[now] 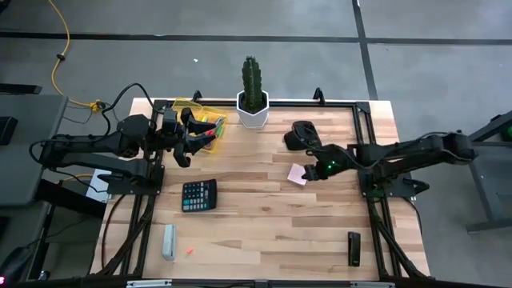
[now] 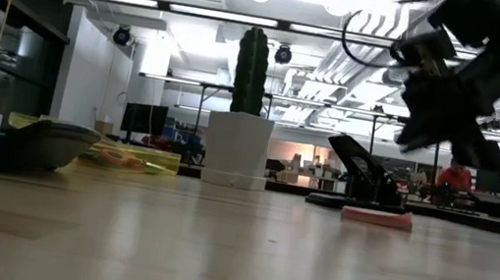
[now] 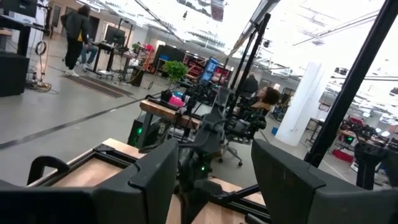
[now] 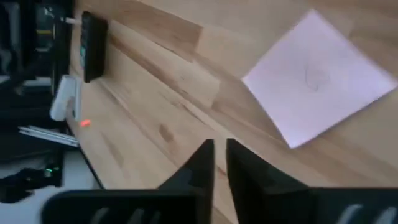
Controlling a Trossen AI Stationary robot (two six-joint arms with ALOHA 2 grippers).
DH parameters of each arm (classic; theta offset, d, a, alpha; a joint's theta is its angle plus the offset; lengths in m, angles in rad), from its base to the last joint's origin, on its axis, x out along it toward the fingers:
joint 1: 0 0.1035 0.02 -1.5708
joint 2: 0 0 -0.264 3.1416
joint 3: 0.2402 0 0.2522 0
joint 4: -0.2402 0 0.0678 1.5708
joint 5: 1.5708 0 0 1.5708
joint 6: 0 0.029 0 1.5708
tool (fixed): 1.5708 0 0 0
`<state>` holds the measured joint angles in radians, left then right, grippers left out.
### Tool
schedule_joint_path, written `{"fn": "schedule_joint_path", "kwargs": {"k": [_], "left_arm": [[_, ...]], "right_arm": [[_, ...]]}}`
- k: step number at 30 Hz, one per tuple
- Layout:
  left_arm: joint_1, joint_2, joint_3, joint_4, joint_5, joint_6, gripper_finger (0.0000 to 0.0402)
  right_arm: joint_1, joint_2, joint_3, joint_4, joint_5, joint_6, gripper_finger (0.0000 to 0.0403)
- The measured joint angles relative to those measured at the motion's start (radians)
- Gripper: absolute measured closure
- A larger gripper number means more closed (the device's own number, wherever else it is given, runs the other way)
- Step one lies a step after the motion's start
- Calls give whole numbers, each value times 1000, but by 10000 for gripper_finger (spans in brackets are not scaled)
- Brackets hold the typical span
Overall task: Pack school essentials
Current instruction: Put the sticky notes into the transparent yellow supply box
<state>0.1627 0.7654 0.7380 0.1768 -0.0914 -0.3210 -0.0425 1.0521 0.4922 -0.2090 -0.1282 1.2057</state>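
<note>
over on the left, the left gripper (image 1: 182,142) hangs by the yellow tray (image 1: 192,105) at the table's back left, fingers spread wide with nothing between them. inside that tray lie the school essentials (image 1: 212,130), a small cluster of red and green pieces; what each one is i can't tell from here. in front of them, the black calculator (image 1: 198,195) lies flat on the wooden table (image 1: 264,232), and nearer the front edge sits a pale grey bar (image 1: 168,242) with a tiny orange bit (image 1: 190,251) just beside it. moving to the middle, a cactus in a white pot (image 1: 253,108) stands at the back edge. right of it, a black hole punch, then a pink sticky-note pad (image 1: 298,175) flat on the wood. the right gripper (image 1: 318,170) hovers just beside that pad, above the table, fingers (image 4: 202,163) nearly closed with only a thin gap and holding nothing. at the front right, a small black block (image 1: 354,247) lies alone, well apart from everything else.
</note>
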Motion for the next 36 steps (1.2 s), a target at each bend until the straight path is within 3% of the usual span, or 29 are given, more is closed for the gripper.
{"fn": "schedule_joint_path", "kwargs": {"k": [3,5,9,13,16,19,36], "left_arm": [[0,0,0,0,0,0,206],[0,0,0,0,-3,0,206],[0,0,0,0,-12,0,206],[0,0,0,2,-27,0,206],[0,0,0,3,-29,0,206],[0,0,0,2,-29,0,206],[0,0,0,0,-28,0,206]], "right_arm": [[18,5,-51,33,3,42,323],[21,17,-52,22,1,-19,283],[29,33,-1,18,-11,-288,211],[78,83,90,-74,55,-666,174],[112,142,138,-157,144,-907,165],[127,204,154,-170,189,-1042,164],[130,446,154,-142,234,-1295,165]]}}
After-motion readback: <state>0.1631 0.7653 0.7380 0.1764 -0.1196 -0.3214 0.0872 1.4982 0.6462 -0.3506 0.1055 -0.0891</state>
